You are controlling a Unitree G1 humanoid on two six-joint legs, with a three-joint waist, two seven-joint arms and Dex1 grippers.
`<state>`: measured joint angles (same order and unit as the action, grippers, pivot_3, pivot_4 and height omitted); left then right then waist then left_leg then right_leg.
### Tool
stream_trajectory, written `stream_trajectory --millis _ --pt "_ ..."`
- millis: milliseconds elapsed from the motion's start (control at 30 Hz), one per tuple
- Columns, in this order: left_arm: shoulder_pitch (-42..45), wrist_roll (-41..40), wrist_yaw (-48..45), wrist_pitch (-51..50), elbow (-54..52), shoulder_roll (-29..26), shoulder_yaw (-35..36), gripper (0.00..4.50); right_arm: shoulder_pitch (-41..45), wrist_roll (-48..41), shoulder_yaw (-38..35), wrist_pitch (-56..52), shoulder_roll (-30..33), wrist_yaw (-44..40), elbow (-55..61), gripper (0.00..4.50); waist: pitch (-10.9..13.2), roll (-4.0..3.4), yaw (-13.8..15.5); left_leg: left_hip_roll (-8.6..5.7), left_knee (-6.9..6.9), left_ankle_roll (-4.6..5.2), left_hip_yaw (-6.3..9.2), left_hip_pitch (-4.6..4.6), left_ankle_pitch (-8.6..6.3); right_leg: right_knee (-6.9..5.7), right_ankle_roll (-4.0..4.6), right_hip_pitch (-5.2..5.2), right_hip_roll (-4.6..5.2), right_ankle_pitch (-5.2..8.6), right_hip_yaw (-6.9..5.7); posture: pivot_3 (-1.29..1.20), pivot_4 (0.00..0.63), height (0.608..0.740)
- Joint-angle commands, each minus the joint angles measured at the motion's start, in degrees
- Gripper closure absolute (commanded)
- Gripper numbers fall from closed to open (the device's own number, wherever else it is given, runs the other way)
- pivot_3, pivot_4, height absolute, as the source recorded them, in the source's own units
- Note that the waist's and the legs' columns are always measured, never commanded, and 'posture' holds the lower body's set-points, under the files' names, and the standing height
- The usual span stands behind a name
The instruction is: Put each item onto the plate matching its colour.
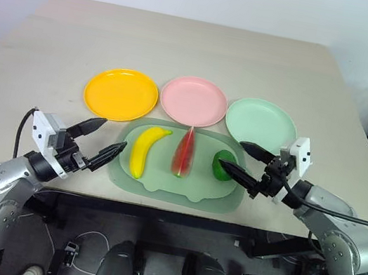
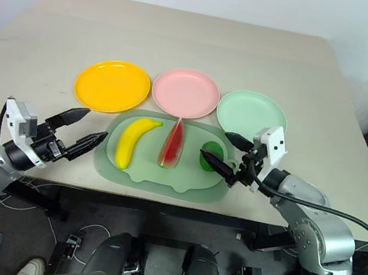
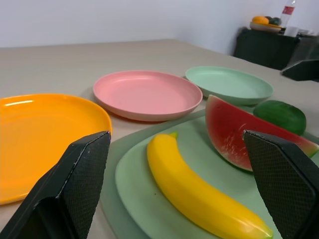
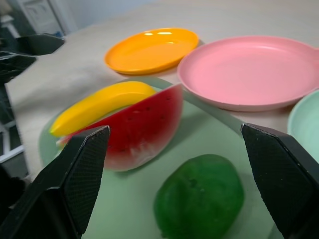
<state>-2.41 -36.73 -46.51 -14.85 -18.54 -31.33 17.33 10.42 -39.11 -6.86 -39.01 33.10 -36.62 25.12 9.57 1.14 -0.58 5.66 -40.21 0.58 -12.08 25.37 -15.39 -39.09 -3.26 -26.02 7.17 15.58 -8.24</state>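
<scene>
Near the worktop's (image 1: 186, 45) front edge, in the head views, a pale tray (image 1: 226, 202) carries all three items side by side: banana (image 1: 145, 149), watermelon (image 1: 183, 152) and green fruit (image 1: 222, 165). Just behind the tray the yellow plate (image 1: 121, 94), pink plate (image 1: 193, 101) and mint plate (image 1: 261, 122) sit in a row, all bare, so sorting has seemingly not begun; each item lies roughly in front of its own colour, which should keep every carry short. The left claw (image 1: 103, 141) hovers spread wide off the tray's left end, grasping nothing. The right claw (image 1: 243, 160) is just as wide at the tray's right end, beside the green fruit, without touching it as far as I can tell.

In the left wrist view, the left claw's fingers (image 3: 75, 189) stand well apart and bare, with the banana between them farther off, likely lined up as its first pick.

In the right wrist view, the right claw's fingers (image 4: 75, 174) are likewise released, framing the green fruit and the watermelon beyond it.
</scene>
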Motion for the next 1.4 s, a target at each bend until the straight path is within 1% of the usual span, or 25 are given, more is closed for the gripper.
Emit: stream_trajectory --millis 33,100,267,500,633,800,900,1000,1033,1133,1233,1300,1400 --pt "2.6 0.7 -0.7 0.5 -0.3 -0.5 -1.5 0.04 1.3 0.3 -0.5 -1.5 -0.3 3.0 1.1 0.00 0.0 0.00 0.0 0.00 0.00 0.00 0.00 0.00 0.00 0.00 0.00 0.00 0.00 0.00 0.00 0.00 0.150 0.695" --pt "3.4 0.7 -0.4 0.1 -0.4 -0.2 -2.3 0.04 1.7 0.8 -0.3 -2.9 -0.3 4.6 0.7 0.00 0.0 0.00 -0.1 -0.01 0.00 0.00 -0.01 0.00 0.00 0.00 0.00 0.00 0.00 0.00 0.00 0.00 0.150 0.695" --pt "5.1 0.0 -1.6 -0.9 0.3 -1.1 -2.7 0.04 2.7 -0.1 1.8 -10.7 -0.9 9.8 2.7 0.00 0.0 0.00 -0.2 0.00 0.00 -0.01 -0.02 0.00 0.00 0.00 0.00 -0.02 -0.01 0.00 0.00 0.00 0.150 0.695" --pt "7.9 0.7 -3.0 -0.5 3.6 -1.6 -3.0 0.04 4.4 -1.7 4.6 -19.4 -4.1 13.9 2.0 0.00 0.0 0.00 -0.1 0.00 0.00 0.00 -0.02 0.02 0.00 0.00 0.00 -0.03 -0.01 0.00 0.00 0.00 0.150 0.695" --pt "9.0 1.1 -3.4 -0.4 4.6 -1.6 -3.4 0.04 5.7 0.5 6.6 -20.2 -5.4 15.1 -0.9 0.00 0.0 0.00 -0.2 0.00 0.01 0.00 -0.02 0.02 0.00 0.00 0.00 -0.03 0.00 0.00 0.01 0.00 0.150 0.695" --pt "10.0 1.5 -3.9 0.0 5.4 -1.5 -3.4 0.04 6.7 3.0 7.3 -18.4 -6.5 15.6 -3.0 0.00 0.0 0.00 -0.2 -0.01 0.00 0.00 -0.04 0.03 0.00 0.00 0.00 -0.04 -0.01 0.00 0.01 0.00 0.150 0.695" --pt "10.1 1.8 -4.1 0.3 5.7 -1.5 -3.3 0.00 6.1 3.3 6.3 -16.6 -5.4 13.9 -1.8 0.63 0.0 0.00 -0.2 -0.01 0.01 -0.01 -0.05 0.03 0.00 0.00 0.00 -0.05 -0.01 0.00 0.01 0.00 0.150 0.695" --pt "9.6 2.1 -4.0 0.8 5.7 -1.3 -3.2 0.00 6.5 2.2 4.6 -16.5 -3.6 11.9 -0.2 1.65 0.0 0.00 -0.2 0.00 0.01 -0.01 -0.05 0.03 0.00 0.00 0.00 -0.05 -0.01 0.00 0.01 0.00 0.150 0.695" --pt "9.4 2.3 -3.9 1.0 5.6 -1.3 -3.1 0.00 7.1 1.4 3.8 -16.7 -2.9 11.1 0.4 1.80 0.0 0.00 -0.2 -0.01 0.01 0.00 -0.04 0.03 0.00 0.00 0.00 -0.05 -0.01 0.00 0.01 0.00 0.150 0.695" --pt "8.7 2.3 -3.4 1.3 5.2 -0.9 -2.7 0.00 9.5 1.1 2.2 -16.4 -1.7 10.3 0.3 1.80 0.0 0.00 -0.2 -0.01 0.01 0.00 -0.04 0.03 0.00 0.00 0.00 -0.05 -0.01 0.00 0.01 0.00 0.150 0.695" --pt "7.6 2.5 -2.6 1.6 4.2 -0.6 -2.5 0.00 15.3 3.4 1.3 -13.1 -1.0 9.2 -4.5 1.80 0.0 -0.01 -0.5 0.00 0.01 -0.01 -0.05 0.03 0.00 -0.01 0.00 -0.08 -0.01 0.00 0.02 0.00 0.150 0.695" --pt "7.0 2.5 -2.1 1.7 3.4 -0.3 -2.5 0.00 19.0 6.1 1.7 -9.2 -0.9 8.2 -10.5 1.80 0.0 -0.01 -0.5 0.00 0.02 -0.01 -0.06 0.03 0.00 -0.01 0.00 -0.09 -0.02 0.00 0.03 0.00 0.150 0.695" --pt "5.8 2.5 -1.1 2.0 2.1 0.2 -2.2 0.00 23.6 12.7 5.1 -1.5 -0.2 5.8 -22.3 1.80 0.0 0.00 -0.2 -0.01 0.02 -0.01 -0.09 0.04 0.01 -0.01 0.00 -0.09 -0.02 0.00 0.02 0.00 0.150 0.695"
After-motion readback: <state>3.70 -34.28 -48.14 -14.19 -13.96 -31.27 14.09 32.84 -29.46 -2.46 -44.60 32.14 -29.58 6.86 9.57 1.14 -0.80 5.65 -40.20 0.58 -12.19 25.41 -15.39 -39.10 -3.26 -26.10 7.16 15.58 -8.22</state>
